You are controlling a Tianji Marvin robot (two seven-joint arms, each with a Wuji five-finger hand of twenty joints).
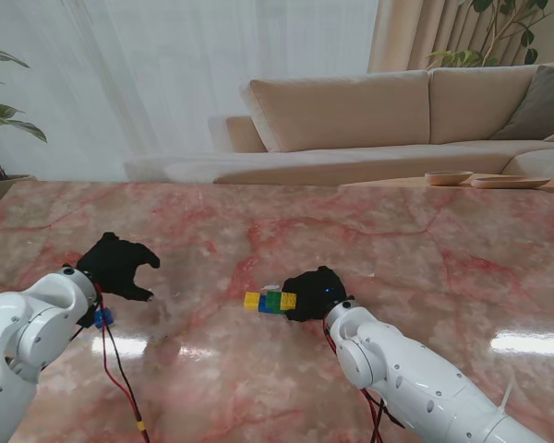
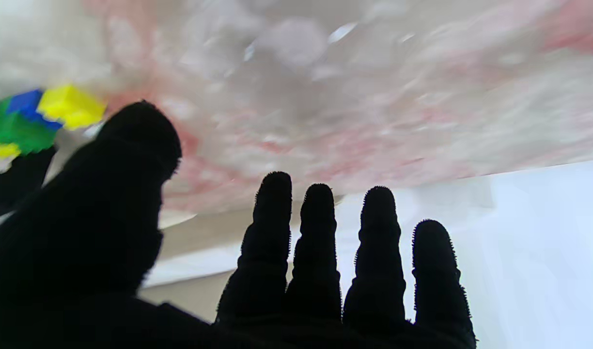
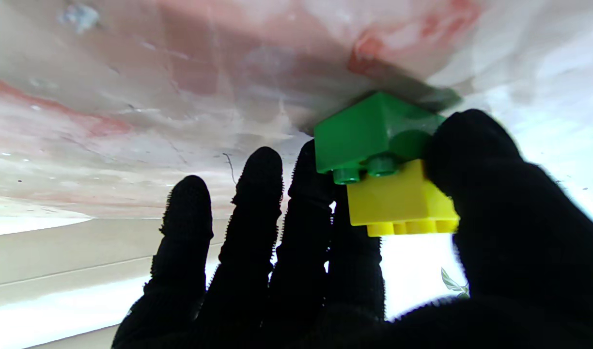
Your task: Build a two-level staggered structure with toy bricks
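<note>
A small cluster of toy bricks (image 1: 269, 301) rests on the marble table, near the middle. It shows a yellow brick (image 1: 251, 299), a blue one (image 1: 262, 304), a green one (image 1: 274, 300) and another yellow one (image 1: 287, 301). My right hand (image 1: 316, 293) is against the cluster's right end. In the right wrist view its thumb (image 3: 475, 160) and a finger (image 3: 316, 184) pinch a green brick (image 3: 374, 128) that has a yellow brick (image 3: 403, 203) stacked on it. My left hand (image 1: 118, 266) hovers far to the left, fingers (image 2: 320, 242) spread and holding nothing. Its wrist view shows the cluster (image 2: 30, 118) blurred.
The pink marble table (image 1: 415, 249) runs back to a beige sofa (image 1: 369, 120). Two wooden dishes (image 1: 448, 177) sit beyond the far right edge. A red cable (image 1: 120, 378) hangs beside my left forearm.
</note>
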